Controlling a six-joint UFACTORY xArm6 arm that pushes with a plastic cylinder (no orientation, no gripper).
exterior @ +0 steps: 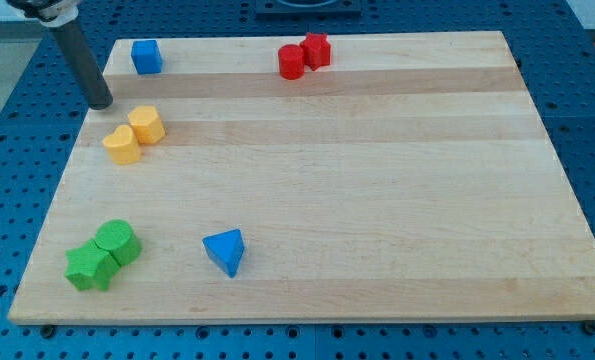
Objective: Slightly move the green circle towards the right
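two green blocks, circle touching star; two blue, two yellow, two red; my tip upper left; no pincer visible.

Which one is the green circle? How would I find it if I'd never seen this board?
Start at the wooden board and go to its corner at the view's bottom left, where two green blocks touch. The green circle is the upper right one of the pair. It is round with a flat top, while its neighbour, the green star, has jagged points.
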